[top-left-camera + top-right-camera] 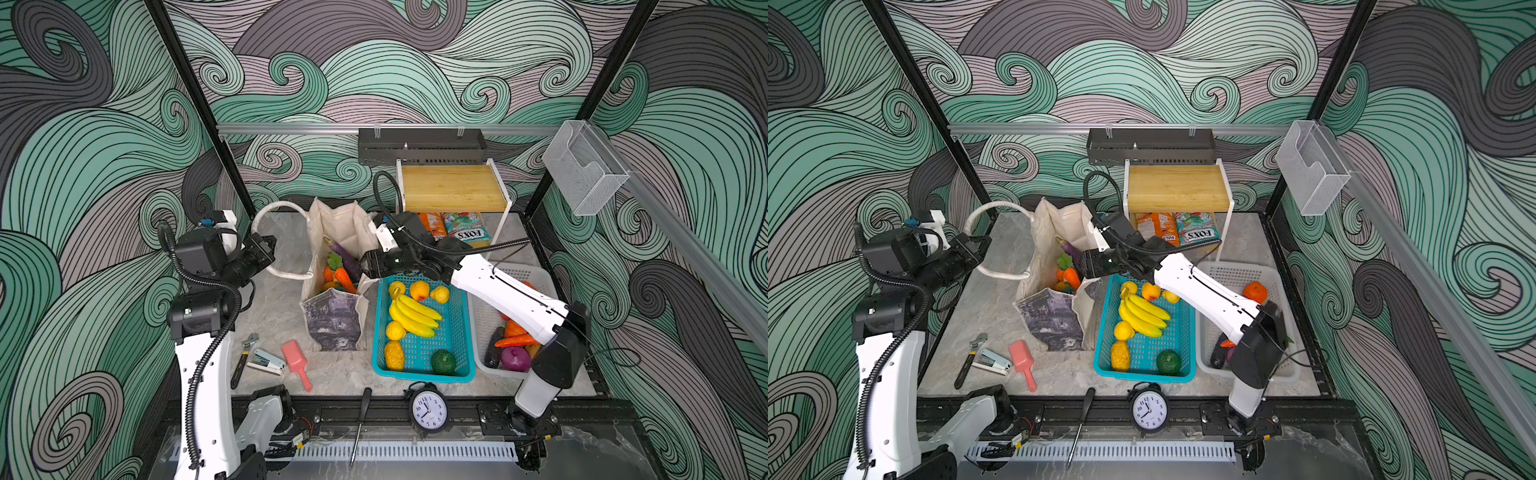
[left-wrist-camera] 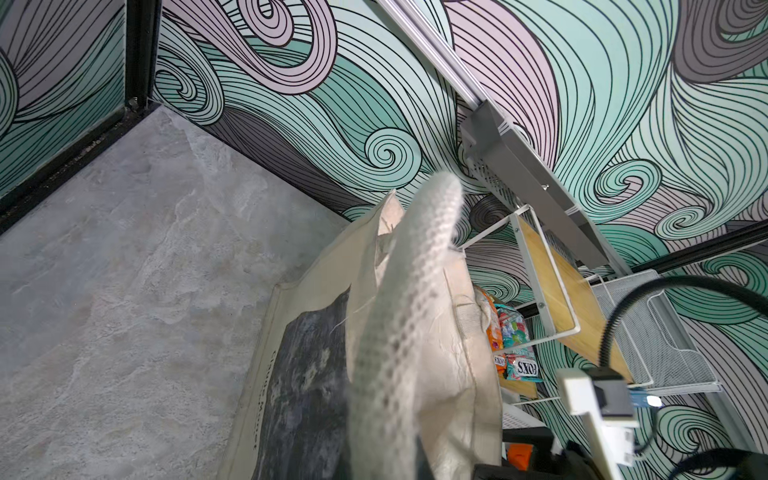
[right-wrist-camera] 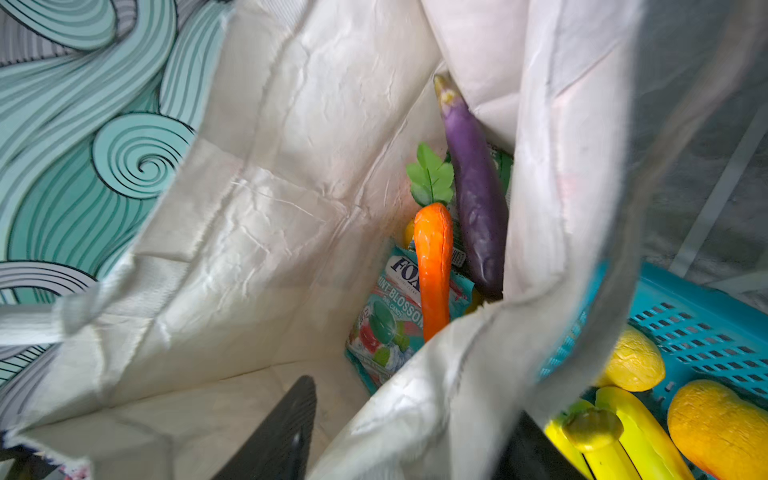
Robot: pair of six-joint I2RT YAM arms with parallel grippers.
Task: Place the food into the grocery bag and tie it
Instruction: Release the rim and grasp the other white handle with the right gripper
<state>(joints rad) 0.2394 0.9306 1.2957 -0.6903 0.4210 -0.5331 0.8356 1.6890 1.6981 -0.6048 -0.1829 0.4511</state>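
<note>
**Grocery bag** (image 1: 334, 320): standing open on the grey surface (image 1: 282, 320), left of centre, just beside the teal basket (image 1: 417, 376) on its right.

**Contents, seen in the right wrist view:** purple eggplant (image 3: 473, 199), leafy carrot (image 3: 432, 266) and teal-red candy packet (image 3: 384, 328), all lying together at the bottom.

**Left pincer** (image 1: 268, 249): clamping shut on the cream handle (image 1: 276, 206), holding the loop out to the bag's left.

**Right pincer** (image 1: 368, 266): hovering at the bag's right rim with jaws standing apart. The canvas edge is running between the fingers (image 3: 286, 432), and they are gripping nothing.

**Bananas** (image 1: 413, 318): lying in the basket.
</note>
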